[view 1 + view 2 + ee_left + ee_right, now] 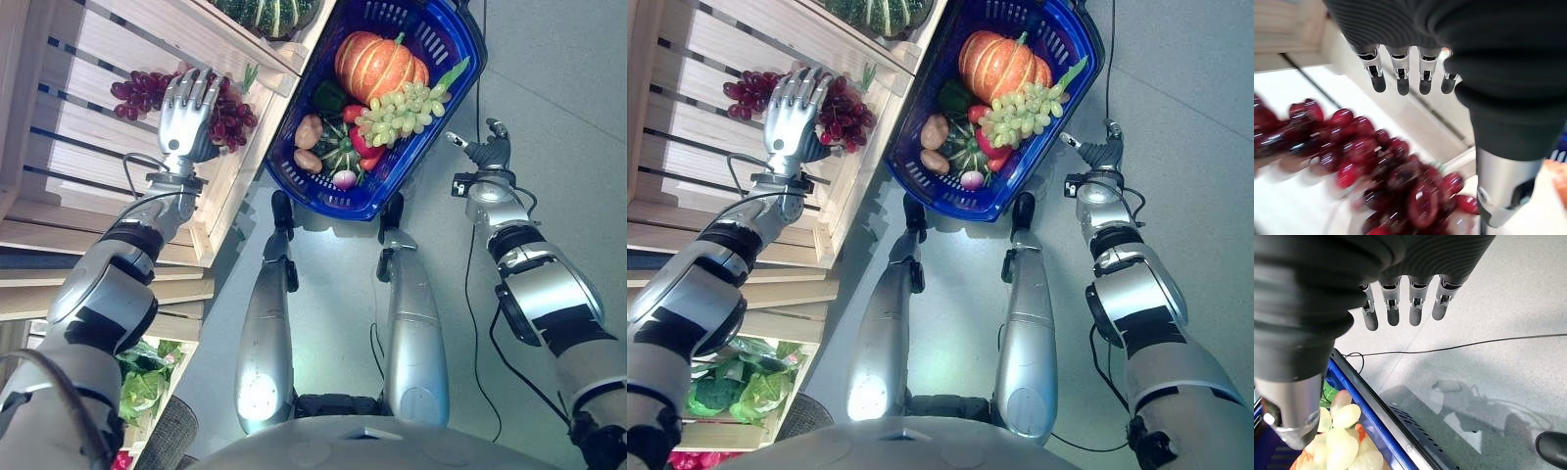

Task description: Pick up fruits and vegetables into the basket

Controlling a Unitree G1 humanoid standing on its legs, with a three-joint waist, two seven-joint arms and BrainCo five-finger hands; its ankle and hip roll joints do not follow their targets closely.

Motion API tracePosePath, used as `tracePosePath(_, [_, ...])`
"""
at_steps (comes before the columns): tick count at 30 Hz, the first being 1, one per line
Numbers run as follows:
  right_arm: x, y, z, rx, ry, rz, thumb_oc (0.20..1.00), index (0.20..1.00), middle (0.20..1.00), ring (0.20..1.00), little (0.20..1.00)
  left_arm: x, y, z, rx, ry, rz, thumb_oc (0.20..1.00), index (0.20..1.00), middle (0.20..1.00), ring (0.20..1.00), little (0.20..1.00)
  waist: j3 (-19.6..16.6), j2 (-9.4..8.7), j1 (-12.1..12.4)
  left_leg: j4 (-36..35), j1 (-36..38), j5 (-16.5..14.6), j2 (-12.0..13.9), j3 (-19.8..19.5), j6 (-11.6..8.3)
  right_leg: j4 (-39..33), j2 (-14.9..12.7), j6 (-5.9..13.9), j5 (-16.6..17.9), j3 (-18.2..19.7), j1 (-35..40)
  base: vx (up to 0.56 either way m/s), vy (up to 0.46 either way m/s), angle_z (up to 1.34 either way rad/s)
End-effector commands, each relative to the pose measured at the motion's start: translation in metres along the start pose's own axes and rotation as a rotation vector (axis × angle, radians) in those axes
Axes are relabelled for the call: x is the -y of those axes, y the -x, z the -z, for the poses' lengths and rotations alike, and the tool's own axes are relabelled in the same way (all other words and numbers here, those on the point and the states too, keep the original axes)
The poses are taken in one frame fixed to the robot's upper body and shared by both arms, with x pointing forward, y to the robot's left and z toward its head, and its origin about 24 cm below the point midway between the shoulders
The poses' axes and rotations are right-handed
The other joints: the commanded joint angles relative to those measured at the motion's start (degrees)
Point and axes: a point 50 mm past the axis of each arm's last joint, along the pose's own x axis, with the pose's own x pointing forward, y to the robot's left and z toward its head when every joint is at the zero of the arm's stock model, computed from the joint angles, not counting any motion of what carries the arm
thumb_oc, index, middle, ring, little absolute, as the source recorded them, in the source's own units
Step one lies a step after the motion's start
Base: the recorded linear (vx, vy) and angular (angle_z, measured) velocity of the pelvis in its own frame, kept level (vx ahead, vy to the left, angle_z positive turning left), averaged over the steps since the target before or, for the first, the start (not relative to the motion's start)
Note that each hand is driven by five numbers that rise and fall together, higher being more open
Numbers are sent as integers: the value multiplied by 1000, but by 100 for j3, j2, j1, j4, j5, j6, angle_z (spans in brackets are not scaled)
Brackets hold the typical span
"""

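Head views: left hand, fingers straight and spread, hovers over the red grapes in the wooden crate; the blue basket is already well filled. Left wrist view: grapes look soft, loose and probably slippery, so I'd cup under the bunch or pinch near the stem. Right wrist view: right hand relaxed, holding nothing, beside the basket.

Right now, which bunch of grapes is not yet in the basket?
The red grapes. They lie in the wooden crate under the open left robot hand, while the green grapes already rest in the blue basket.
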Motion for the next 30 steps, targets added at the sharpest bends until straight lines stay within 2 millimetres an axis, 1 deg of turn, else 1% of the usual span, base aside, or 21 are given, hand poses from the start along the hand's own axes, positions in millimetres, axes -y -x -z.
tracePosePath(1, [25,-8,-4,-16,-64,72,1000,1000,1000,1000,1000,-16,-4,34,-199,-31,-54,1000,1000,1000,1000,1000,53,68,-23,649,-266,-490,-345,143,385,-350,309,-151,32,-193,328,6,49,0])
tracePosePath(4, [29,-9,-1,-58,-101,71,1000,1000,1000,1000,1000,-20,-7,44,-263,-67,-39,1000,1000,1000,1000,1000,53,34,-39,686,-332,-504,-324,140,389,-322,327,-168,8,-181,275,1,24,0])
tracePosePath(8, [29,-8,6,-85,-126,64,1000,1000,1000,1000,1000,-24,-11,50,-332,-100,-4,1000,1000,1000,1000,1000,53,-23,-69,692,-396,-504,-297,139,395,-287,357,-161,-3,-176,219,0,0,0])
tracePosePath(14, [24,-7,3,-85,-133,44,1000,1000,1000,1000,1000,-32,-21,51,-348,-129,-7,1000,1000,1000,1000,1000,53,-99,-103,673,-435,-481,-286,132,399,-307,380,-157,36,-184,186,0,0,0])
tracePosePath(16, [23,-8,1,-76,-132,33,1000,1000,1000,1000,1000,-40,-28,52,-352,-144,-23,1000,1000,1000,1000,1000,53,-122,-130,697,-475,-483,-276,122,393,-293,383,-152,43,-172,144,0,0,0])
tracePosePath(20, [21,-7,0,-64,-138,25,1000,1000,1000,1000,1000,-45,-33,52,-362,-151,-46,1000,1000,1000,1000,1000,53,-148,-150,708,-504,-485,-283,114,397,-297,398,-152,48,-166,124,0,0,0])
tracePosePath(25, [16,-7,-4,-54,-146,17,1000,1000,1000,1000,1000,-50,-39,52,-388,-168,-20,1000,1000,1000,1000,1000,53,-183,-172,734,-548,-495,-284,98,394,-313,412,-151,57,-152,95,0,0,0])
tracePosePath(30, [13,-7,-7,-53,-151,15,1000,1000,1000,1000,1000,-48,-42,51,-407,-204,72,1000,1000,1000,1000,1000,53,-209,-196,715,-579,-492,-288,90,394,-345,430,-149,78,-140,66,1,0,1])
